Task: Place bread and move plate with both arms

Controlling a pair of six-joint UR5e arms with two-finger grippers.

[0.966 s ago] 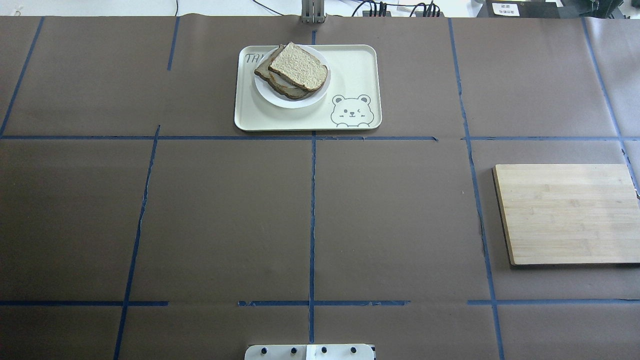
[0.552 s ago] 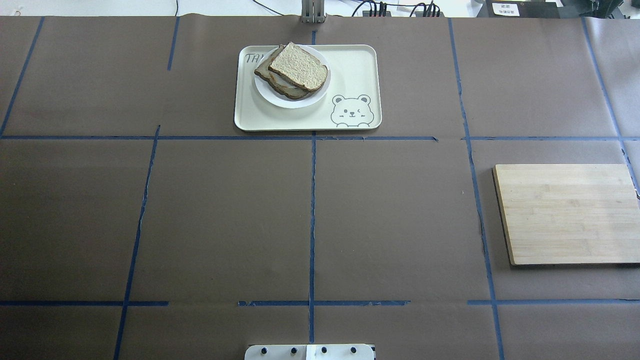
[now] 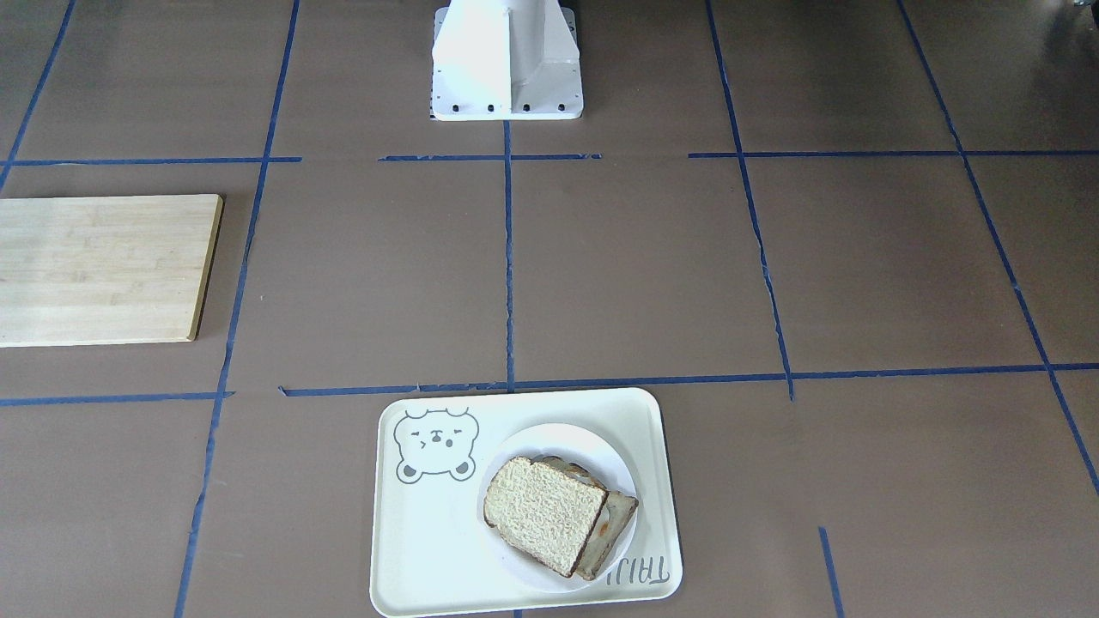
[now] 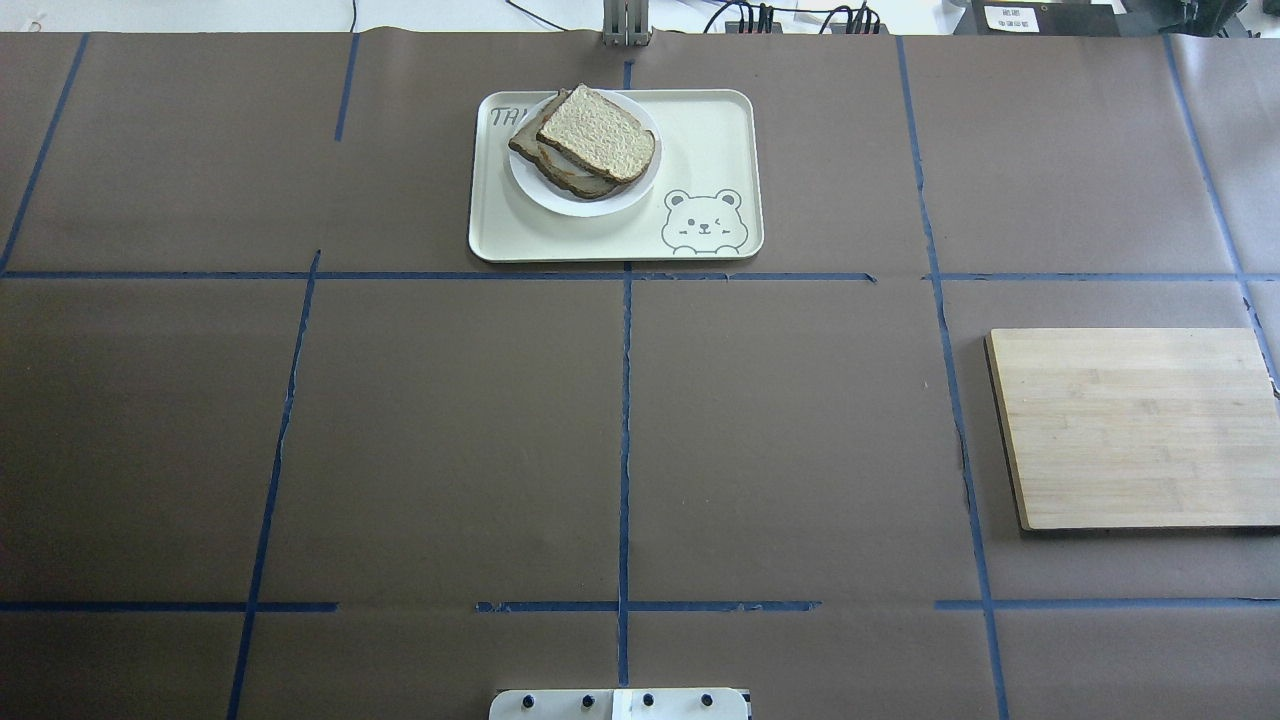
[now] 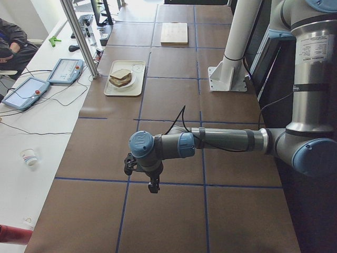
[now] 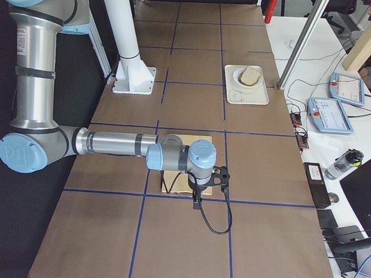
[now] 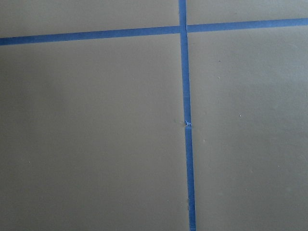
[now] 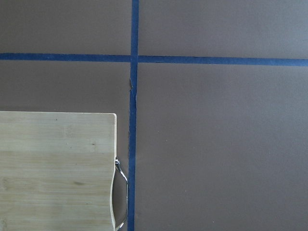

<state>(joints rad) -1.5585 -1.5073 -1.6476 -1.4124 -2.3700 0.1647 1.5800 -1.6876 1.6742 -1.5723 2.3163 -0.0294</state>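
Observation:
The plain bread slice (image 4: 597,132) lies on top of another slice (image 4: 560,172) on the small white plate (image 4: 590,207). The plate sits on the cream bear tray (image 4: 712,140) at the table's far middle. The bread (image 3: 541,513), plate (image 3: 549,436) and tray (image 3: 429,532) also show in the front-facing view. My left gripper (image 5: 153,185) hangs over bare table at the left end, far from the tray. My right gripper (image 6: 196,201) hangs near the cutting board. Both are open.
A wooden cutting board (image 4: 1135,425) lies at the right side and shows in the right wrist view (image 8: 53,168). The white pedestal (image 3: 506,60) stands at the robot's side. Operator tablets (image 5: 66,70) and a person (image 5: 8,42) are beyond the far edge.

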